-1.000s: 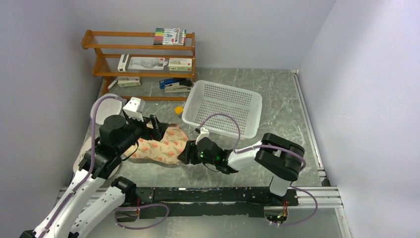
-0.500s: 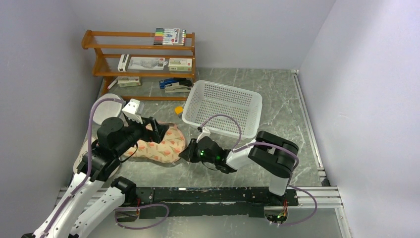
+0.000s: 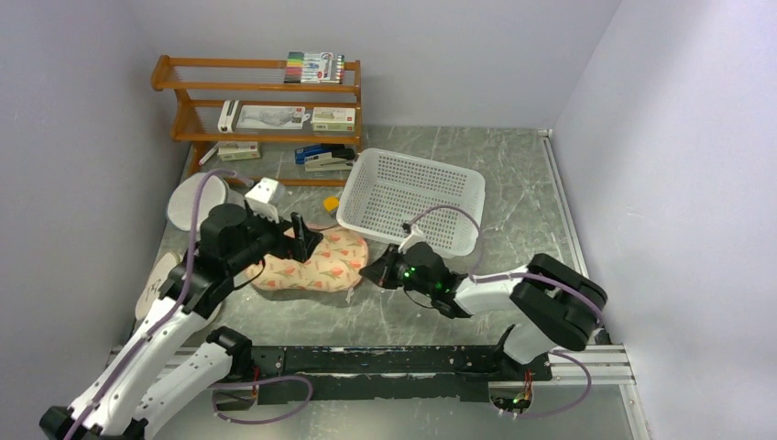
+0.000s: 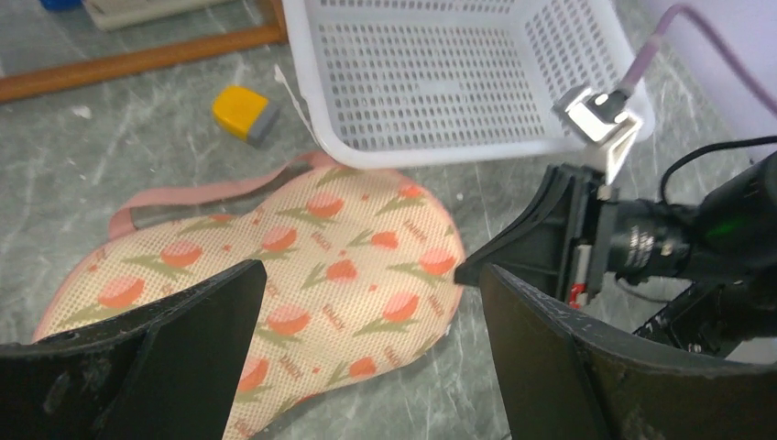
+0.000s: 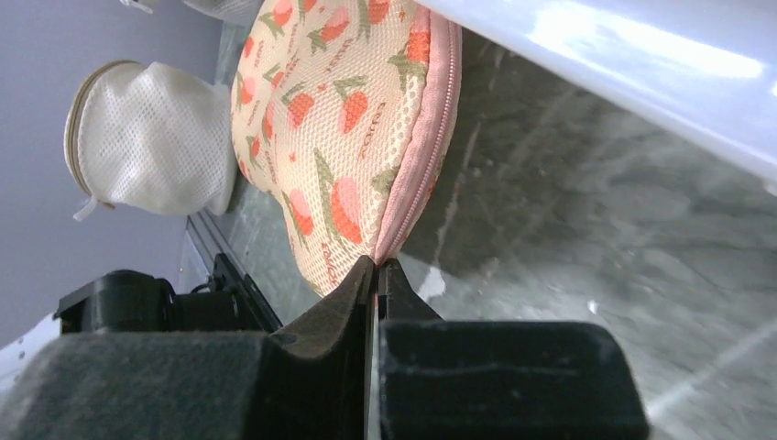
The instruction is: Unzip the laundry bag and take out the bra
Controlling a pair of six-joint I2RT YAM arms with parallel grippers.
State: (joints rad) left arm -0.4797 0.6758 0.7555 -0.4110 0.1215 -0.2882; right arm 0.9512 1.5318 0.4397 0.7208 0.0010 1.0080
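Laundry bag (image 3: 316,261), as we see it, lies flat on the grey table (image 3: 513,183) just near-left of the white basket (image 3: 458,183), our right gripper (image 5: 376,266) clenched on the pink zip edging at its right end, our left gripper (image 4: 366,270) hanging spread wide above it.

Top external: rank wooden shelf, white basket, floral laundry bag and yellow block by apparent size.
1. wooden shelf
2. white basket
3. laundry bag, partly covered by an arm
4. yellow block
No close calls.
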